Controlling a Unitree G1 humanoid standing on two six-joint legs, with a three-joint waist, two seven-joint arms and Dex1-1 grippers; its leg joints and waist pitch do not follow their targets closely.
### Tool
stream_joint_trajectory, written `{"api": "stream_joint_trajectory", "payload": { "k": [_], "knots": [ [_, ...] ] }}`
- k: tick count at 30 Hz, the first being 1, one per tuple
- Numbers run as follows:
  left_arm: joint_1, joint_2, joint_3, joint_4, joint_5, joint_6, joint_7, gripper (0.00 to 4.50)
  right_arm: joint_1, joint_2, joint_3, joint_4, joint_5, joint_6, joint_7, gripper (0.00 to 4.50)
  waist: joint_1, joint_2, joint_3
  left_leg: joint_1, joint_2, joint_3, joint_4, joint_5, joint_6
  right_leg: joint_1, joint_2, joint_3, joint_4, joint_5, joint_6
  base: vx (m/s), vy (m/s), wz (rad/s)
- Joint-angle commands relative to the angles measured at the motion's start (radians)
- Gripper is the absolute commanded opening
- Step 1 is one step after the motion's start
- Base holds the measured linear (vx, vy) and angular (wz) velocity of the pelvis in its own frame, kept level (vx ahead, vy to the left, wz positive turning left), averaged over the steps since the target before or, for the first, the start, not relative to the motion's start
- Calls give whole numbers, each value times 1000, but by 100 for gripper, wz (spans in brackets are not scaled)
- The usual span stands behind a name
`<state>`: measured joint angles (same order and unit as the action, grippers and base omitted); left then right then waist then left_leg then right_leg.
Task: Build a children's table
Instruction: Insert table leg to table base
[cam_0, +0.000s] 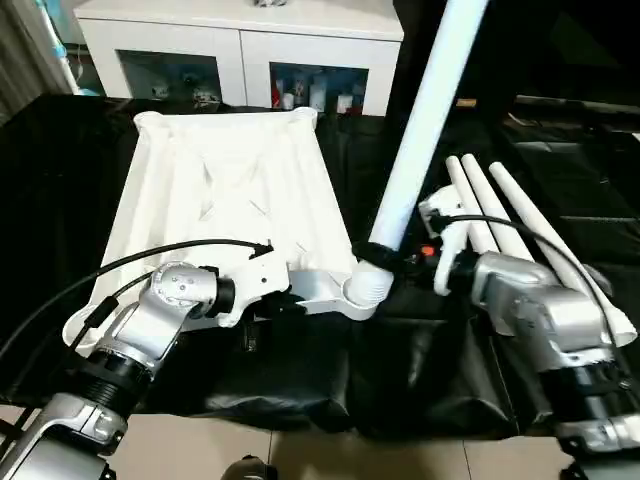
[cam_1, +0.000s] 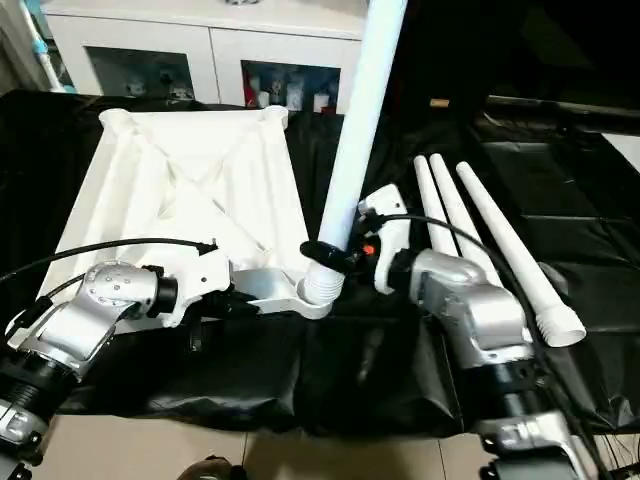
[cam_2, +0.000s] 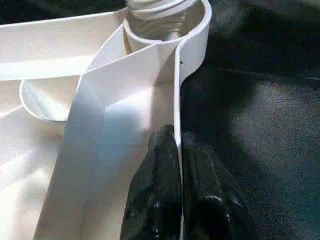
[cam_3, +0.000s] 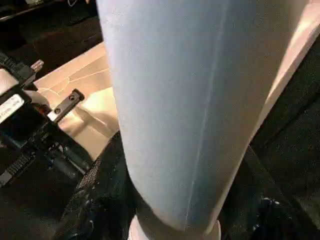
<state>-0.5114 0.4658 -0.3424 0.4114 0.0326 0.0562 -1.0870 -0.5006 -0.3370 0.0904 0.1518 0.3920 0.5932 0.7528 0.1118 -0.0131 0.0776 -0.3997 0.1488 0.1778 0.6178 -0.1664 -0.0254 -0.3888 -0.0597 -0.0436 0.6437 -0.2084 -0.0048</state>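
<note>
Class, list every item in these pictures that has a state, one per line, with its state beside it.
White plastic rectangular tabletop: upside down, near rim pinched.
Long white tapered tube leg: tilted at mouth of near corner socket.
Three spare white legs: lying flat.
Left hand: shut on rim.
Right hand: shut on leg.

White tabletop (cam_0: 225, 190); white legs (cam_0: 500, 225); black table cover (cam_0: 300, 370); silver forearms (cam_1: 480, 320); white cabinet (cam_0: 240, 40).

Right tool (cam_1: 335, 255) grips a tilted leg (cam_1: 358, 120) at the mouth of the tabletop (cam_1: 180, 190) corner socket (cam_1: 318, 290).
</note>
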Motion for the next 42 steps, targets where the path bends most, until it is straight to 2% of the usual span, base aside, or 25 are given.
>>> {"api": "stream_joint_trajectory", "payload": {
  "k": [1, 3, 5, 9, 15, 27, 34, 38, 42],
  "knots": [
    [12, -45, 11, -8, -50, -36, 0, 8, -21, -3, 11, -1, -11, -24, 11, 187, -7, -6, -64, 36, 87, -35, -93, -283, -23, 21, -109, 56, -91, -270, -208, 0, 0, 0],
    [8, -51, 15, -5, -51, -39, 2, 8, -24, -2, 15, 3, -11, -26, 13, 187, -5, -3, -65, 37, 89, -35, -94, -275, -23, 20, -108, 56, -90, -260, -205, 0, 0, 0],
    [6, -58, 22, -4, -55, -42, 7, 8, -29, 2, 20, 17, -15, -34, 14, 187, -7, -6, -65, 36, 88, -34, -95, -266, -17, 21, -106, 55, -88, -233, -209, 0, 0, 0],
    [7, -66, 32, -4, -64, -43, 11, 8, -36, 7, 19, 33, -20, -39, 17, 187, -6, -7, -64, 35, 88, -33, -95, -256, -10, 22, -108, 55, -90, -234, -209, 0, 0, 0],
    [26, -68, 48, -20, -70, -39, 15, 8, -44, 3, 18, 42, -23, -34, 28, 187, -8, -16, -64, 33, 88, -30, -94, -231, 7, 23, -108, 54, -92, -244, -203, 0, 0, 0],
    [38, -65, 71, -27, -65, -35, 15, 0, -51, 2, 26, 57, -29, -22, 43, 186, -8, -19, -63, 32, 88, -26, -95, -191, 30, 24, -108, 53, -92, -205, -205, 0, 0, 0],
    [47, -55, 59, -31, -45, -35, 10, 0, -40, -22, 47, 49, -37, 1, 65, 186, -9, -18, -60, 34, 88, -26, -97, -202, 29, 23, -107, 53, -95, -229, -199, 0, 0, 0],
    [45, -53, 56, -32, -37, -32, 7, 0, -37, -17, 51, 71, -49, -4, 61, 186, -10, -18, -58, 34, 88, -27, -99, -217, 18, 21, -107, 54, -97, -252, -197, 0, 0, 0],
    [44, -51, 55, -33, -34, -31, 9, 0, -33, -15, 52, 74, -51, -3, 60, 186, -10, -18, -59, 34, 90, -28, -100, -215, 18, 22, -108, 54, -97, -242, -197, 0, 0, 0]
  ]
}}
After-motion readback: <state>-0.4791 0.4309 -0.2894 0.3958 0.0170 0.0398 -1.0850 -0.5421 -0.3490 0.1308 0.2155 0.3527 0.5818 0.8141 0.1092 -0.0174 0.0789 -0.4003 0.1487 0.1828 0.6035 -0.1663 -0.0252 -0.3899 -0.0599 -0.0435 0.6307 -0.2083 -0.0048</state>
